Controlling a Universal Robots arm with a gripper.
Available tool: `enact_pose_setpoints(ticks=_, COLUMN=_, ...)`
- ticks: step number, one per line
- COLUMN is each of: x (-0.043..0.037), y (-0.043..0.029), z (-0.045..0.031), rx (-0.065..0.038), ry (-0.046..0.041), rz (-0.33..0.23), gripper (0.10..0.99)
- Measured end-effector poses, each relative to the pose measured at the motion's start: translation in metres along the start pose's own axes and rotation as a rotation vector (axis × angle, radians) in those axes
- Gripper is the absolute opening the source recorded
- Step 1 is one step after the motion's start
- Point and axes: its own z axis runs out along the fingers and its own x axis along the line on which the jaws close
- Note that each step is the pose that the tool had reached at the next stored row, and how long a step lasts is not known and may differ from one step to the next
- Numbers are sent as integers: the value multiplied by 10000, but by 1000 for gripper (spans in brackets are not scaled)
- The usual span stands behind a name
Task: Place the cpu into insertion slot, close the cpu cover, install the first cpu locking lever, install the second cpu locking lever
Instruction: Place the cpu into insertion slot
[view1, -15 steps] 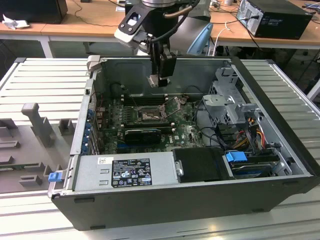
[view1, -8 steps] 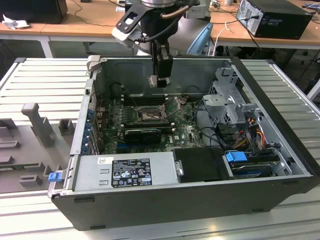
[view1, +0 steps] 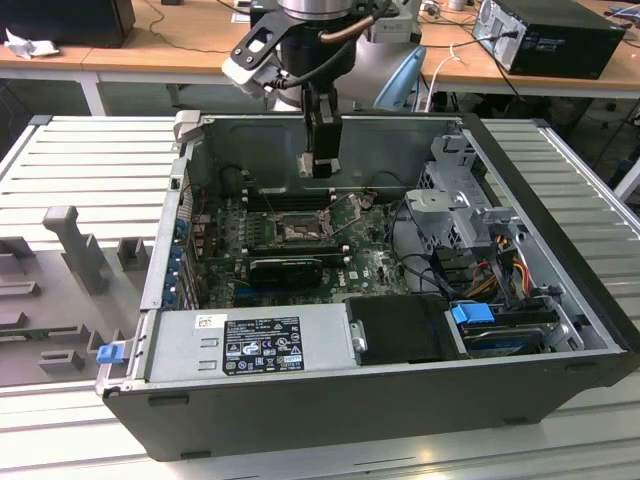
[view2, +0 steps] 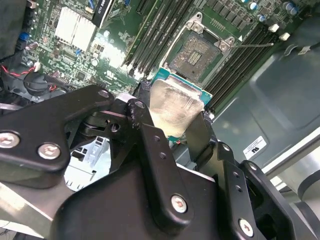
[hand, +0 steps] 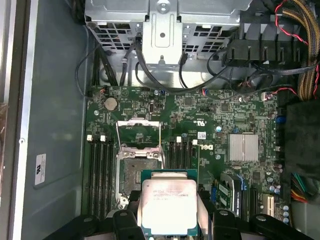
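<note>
- Exterior view: an open computer case (view1: 400, 395) lies on its side on the slatted tabletop (view1: 80, 150). Its open face is up, which judging by the layout lets the arm reach in from above.
- Contents of the case: a green board (view1: 375, 270) on its floor and a power supply (view1: 250, 345) along the near wall. A drive cage (view1: 450, 205) and cables (view1: 500, 265) sit at the exterior view's right.
- The gripper (view1: 318, 165) hangs inside the case, over the board, closed on the cpu (hand: 167, 205). In both wrist views the fingers (hand: 204, 210) clamp two opposite edges and leave the metal top bare.
- The cpu is held flat, metal top toward the wrist cameras. It is above the board, near the slot (hand: 139, 172) but apart from it, and not yet seated. The level hold looks meant for a square drop.
- The slot is empty, its dark contact field exposed, and sits between banks of memory slots (hand: 100, 170).
- The cover (hand: 138, 132) stands raised just beside the slot, giving the cpu free entry.
- The lever (hand: 160, 140) is a thin wire, unlatched, beside the cover.
</note>
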Motion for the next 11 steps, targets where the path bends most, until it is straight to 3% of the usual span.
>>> enact_pose_setpoints(ticks=11, x=-1, y=-4, z=48, rx=-5, ry=-30, rz=378, gripper=525)
